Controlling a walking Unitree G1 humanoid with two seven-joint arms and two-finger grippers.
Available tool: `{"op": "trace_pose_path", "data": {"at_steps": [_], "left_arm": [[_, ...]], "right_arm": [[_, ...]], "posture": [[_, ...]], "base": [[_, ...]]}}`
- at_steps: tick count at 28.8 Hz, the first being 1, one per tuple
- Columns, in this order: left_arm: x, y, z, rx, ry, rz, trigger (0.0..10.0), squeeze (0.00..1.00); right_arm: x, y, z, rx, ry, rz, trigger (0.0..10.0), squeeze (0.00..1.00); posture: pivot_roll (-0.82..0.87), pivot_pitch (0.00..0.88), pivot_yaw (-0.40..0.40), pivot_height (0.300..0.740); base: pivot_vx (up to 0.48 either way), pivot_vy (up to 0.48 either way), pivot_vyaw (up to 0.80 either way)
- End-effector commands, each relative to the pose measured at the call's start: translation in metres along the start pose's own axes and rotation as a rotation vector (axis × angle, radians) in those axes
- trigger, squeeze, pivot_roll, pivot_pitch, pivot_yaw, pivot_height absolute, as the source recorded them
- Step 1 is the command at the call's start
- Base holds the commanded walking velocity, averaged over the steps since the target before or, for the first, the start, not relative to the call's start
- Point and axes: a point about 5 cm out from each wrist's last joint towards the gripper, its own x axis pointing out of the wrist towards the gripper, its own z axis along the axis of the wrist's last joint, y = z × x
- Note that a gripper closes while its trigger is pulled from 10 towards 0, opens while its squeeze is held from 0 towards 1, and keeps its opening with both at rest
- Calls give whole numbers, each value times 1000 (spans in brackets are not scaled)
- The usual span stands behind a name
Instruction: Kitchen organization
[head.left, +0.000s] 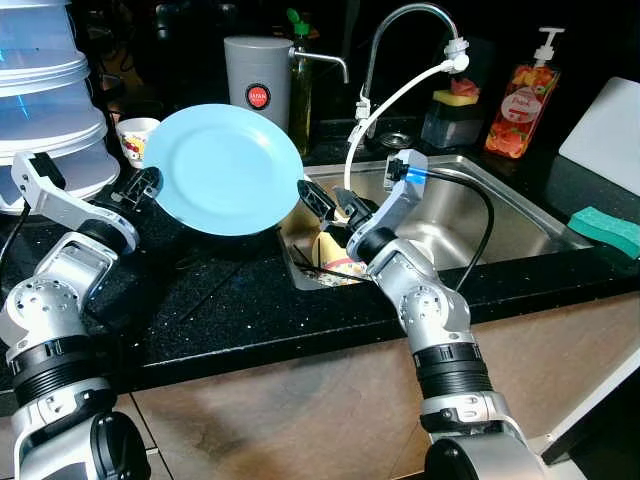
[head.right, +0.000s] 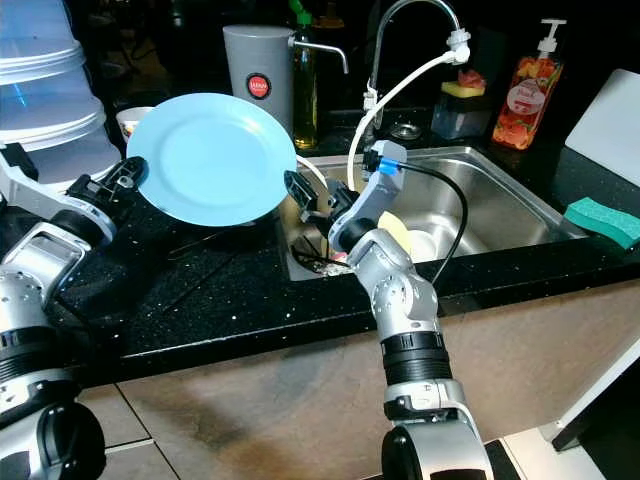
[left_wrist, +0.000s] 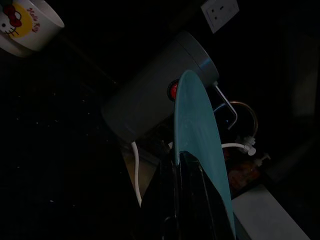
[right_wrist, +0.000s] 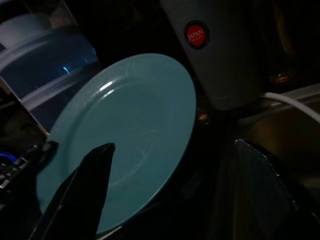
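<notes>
A light blue plate (head.left: 225, 170) is held tilted on edge above the black counter (head.left: 230, 300), just left of the sink. My left gripper (head.left: 148, 186) is shut on the plate's left rim; in the left wrist view the plate (left_wrist: 197, 135) runs edge-on out from between the black fingers (left_wrist: 187, 200). My right gripper (head.left: 330, 203) stands open at the plate's right rim, above the sink's left end. In the right wrist view its fingers (right_wrist: 87, 185) are spread wide, with the plate (right_wrist: 130, 135) just ahead of them.
Behind the plate stand a grey thermos jug (head.left: 258, 80) and a cartoon cup (head.left: 137, 135). Stacked plastic containers (head.left: 45, 90) stand at far left. The steel sink (head.left: 500, 215) holds dishes (head.left: 335, 262) under a faucet (head.left: 405, 40). Soap bottle (head.left: 520, 100) and green sponge (head.left: 605, 228) are at right.
</notes>
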Motion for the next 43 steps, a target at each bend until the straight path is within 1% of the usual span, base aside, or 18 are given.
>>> {"op": "trace_pose_path", "data": {"at_steps": [1, 7, 8, 9, 10, 11, 12, 13, 17, 20, 24, 32, 33, 34, 35, 37, 43], "left_arm": [[-1, -1, -2, -8, -7, -22, 0, 0], [-1, -2, -3, -19, -6, -39, 0, 0], [-1, -4, -4, -26, -3, -54, 0, 0], [-1, -4, -4, -26, -3, -54, 0, 0], [-1, -5, -5, -32, -2, -68, 0, 0], [0, -9, -6, -50, 1, -93, 0, 0], [0, -10, -8, -57, 5, -101, 0, 0], [0, -10, -8, -57, 5, -101, 0, 0], [1, -14, -17, -63, 47, -127, 0, 0], [1, -13, -20, -66, 50, -125, 0, 0], [3, -15, -21, -87, 48, -138, 0, 0], [4, -16, -25, -86, 63, -139, 0, 0], [5, -16, -26, -86, 66, -140, 0, 0], [5, -16, -26, -86, 66, -140, 0, 0], [5, -16, -26, -84, 73, -139, 0, 0], [4, -16, -31, -70, 101, -136, 0, 0], [4, -15, -35, -56, 127, -133, 0, 0]], "right_arm": [[1, 4, 1, 27, 4, 20, 10000, 1000], [1, 4, 1, 72, 24, 23, 10000, 1000], [1, 4, -1, 105, 42, 28, 10000, 0], [1, 4, -1, 105, 42, 28, 10000, 0], [0, 4, -3, 135, 62, 36, 10000, 0], [0, 6, -7, 184, 98, 61, 10000, 0], [-1, 7, -9, 208, 109, 74, 10000, 0], [-1, 7, -9, 208, 109, 74, 10000, 0], [-2, 17, -10, 366, 115, 145, 10000, 0], [-2, 22, -5, 462, 99, 190, 10000, 0], [-3, 24, -3, 481, 109, 212, 10000, 0], [-6, 26, -1, 489, 109, 226, 10000, 0], [-6, 26, -1, 493, 106, 226, 5373, 0], [-6, 26, -1, 493, 106, 226, 5373, 0], [-6, 27, 0, 497, 102, 226, 0, 0], [-8, 26, 1, 500, 92, 228, 0, 0], [-8, 26, 3, 506, 85, 232, 0, 0]], "posture": [[48, 20, -12, 740], [47, 23, -12, 740], [47, 23, -12, 740], [47, 23, -12, 740], [47, 24, -12, 740], [48, 25, -12, 740], [48, 25, -12, 740], [48, 25, -12, 740], [49, 24, -12, 740], [47, 24, -10, 740], [44, 26, -6, 740], [47, 28, -4, 740], [47, 26, -2, 740], [47, 26, -2, 740], [48, 27, 1, 740], [48, 27, 1, 740], [45, 27, -2, 740]], "base": [[0, 0, 0], [0, 0, 0], [0, 0, 0], [0, 0, 0], [0, 0, 0], [0, 0, 0], [0, 0, 0], [0, 0, 0], [0, 0, 0], [0, 0, 0], [0, 0, 0], [0, 0, 0], [0, 0, 0], [0, 0, 0], [0, 0, 0], [0, 0, 0], [0, 0, 0]]}}
